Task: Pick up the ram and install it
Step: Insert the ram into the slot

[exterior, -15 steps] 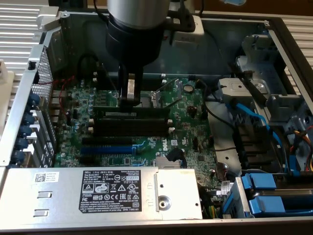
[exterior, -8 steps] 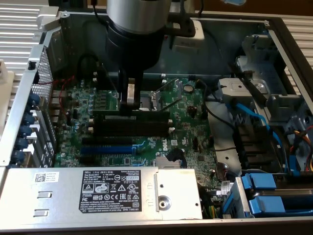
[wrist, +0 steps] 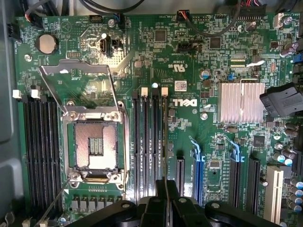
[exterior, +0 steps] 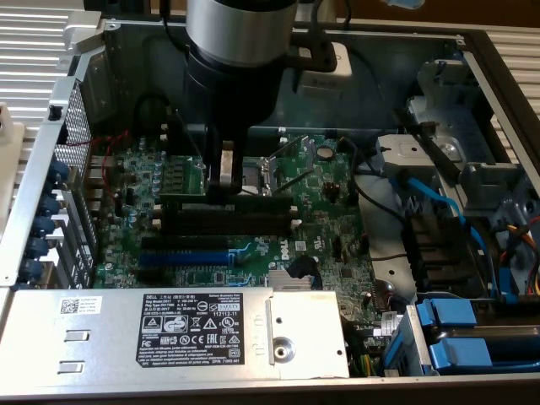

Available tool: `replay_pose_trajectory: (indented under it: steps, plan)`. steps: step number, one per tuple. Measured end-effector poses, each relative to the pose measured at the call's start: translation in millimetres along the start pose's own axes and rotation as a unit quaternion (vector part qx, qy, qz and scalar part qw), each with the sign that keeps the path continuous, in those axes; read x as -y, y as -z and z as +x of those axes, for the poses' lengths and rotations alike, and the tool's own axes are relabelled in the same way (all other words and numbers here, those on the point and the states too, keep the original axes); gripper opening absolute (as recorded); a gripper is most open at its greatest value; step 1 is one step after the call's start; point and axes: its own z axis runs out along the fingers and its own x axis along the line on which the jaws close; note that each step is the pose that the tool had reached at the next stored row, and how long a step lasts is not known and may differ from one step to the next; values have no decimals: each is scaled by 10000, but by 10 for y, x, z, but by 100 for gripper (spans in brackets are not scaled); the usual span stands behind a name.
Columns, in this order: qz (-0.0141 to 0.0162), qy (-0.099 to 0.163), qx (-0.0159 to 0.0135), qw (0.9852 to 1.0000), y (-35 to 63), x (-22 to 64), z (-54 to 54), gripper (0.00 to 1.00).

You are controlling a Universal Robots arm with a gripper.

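The ram is a long, thin dark-green stick standing on its edge, in line with the bank of long black slots on the motherboard. My gripper comes straight down from above and is shut on the ram near its middle. In the wrist view the ram shows edge-on as a thin line along the black slots, running into my gripper. I cannot tell whether the stick is seated in a slot or just over it.
The open CPU socket with its raised metal frame lies just behind the ram. A blue slot and the silver power supply are in front. Blue drive carriers and cables crowd the exterior view's right. Case walls ring the board.
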Motion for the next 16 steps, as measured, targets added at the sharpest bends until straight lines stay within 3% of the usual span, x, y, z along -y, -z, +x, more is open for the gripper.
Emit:
replay_pose_trajectory:
  steps: [5, 9, 16]
  plan:
    - [7, 3, 19, 10000, -7, -9, 0, 12]
    - [34, -1, 66, 10000, -15, -12, 9, 12]
    - [29, 53, 75, 10000, -15, -12, 11, 12]
